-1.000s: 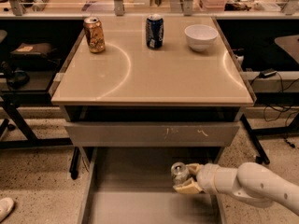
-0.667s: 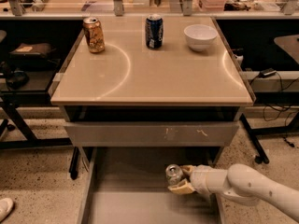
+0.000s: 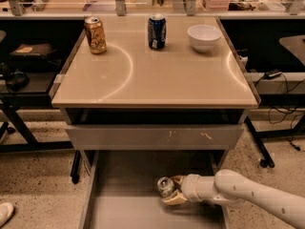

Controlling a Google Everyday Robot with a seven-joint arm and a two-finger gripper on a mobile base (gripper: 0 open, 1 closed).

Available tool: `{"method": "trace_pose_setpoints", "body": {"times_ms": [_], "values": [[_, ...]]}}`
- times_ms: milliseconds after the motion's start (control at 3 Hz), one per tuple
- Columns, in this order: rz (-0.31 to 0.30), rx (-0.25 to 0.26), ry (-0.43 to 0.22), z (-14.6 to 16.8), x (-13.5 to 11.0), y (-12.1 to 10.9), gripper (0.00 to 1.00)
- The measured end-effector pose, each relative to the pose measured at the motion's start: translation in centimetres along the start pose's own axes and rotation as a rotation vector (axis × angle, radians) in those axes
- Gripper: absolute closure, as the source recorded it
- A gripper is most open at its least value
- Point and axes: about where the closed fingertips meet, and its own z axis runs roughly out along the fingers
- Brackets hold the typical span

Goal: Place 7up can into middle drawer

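Observation:
The 7up can (image 3: 165,186), small and silver-topped, is held inside the open middle drawer (image 3: 119,213), a wide grey drawer pulled out below the tabletop. My gripper (image 3: 172,190) reaches in from the lower right and is shut on the can, with pale fingers (image 3: 174,199) around it. The can is low over the drawer floor, right of centre; I cannot tell whether it touches the floor.
On the beige tabletop (image 3: 157,75) stand a golden-brown can (image 3: 95,34), a dark blue can (image 3: 156,31) and a white bowl (image 3: 204,37). A grey drawer front with pale scratches (image 3: 155,136) sits above the open drawer. Dark desks stand left and right.
My gripper has carried the can leftward and slightly deeper into the drawer.

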Motion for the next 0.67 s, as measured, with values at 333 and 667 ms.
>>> {"method": "trace_pose_setpoints", "body": {"times_ms": [333,667], "values": [[-0.014,-0.015,0.005,0.87,0.10,0.29,1.00],[-0.014,-0.015,0.005,0.87,0.10,0.29,0.80]]}}
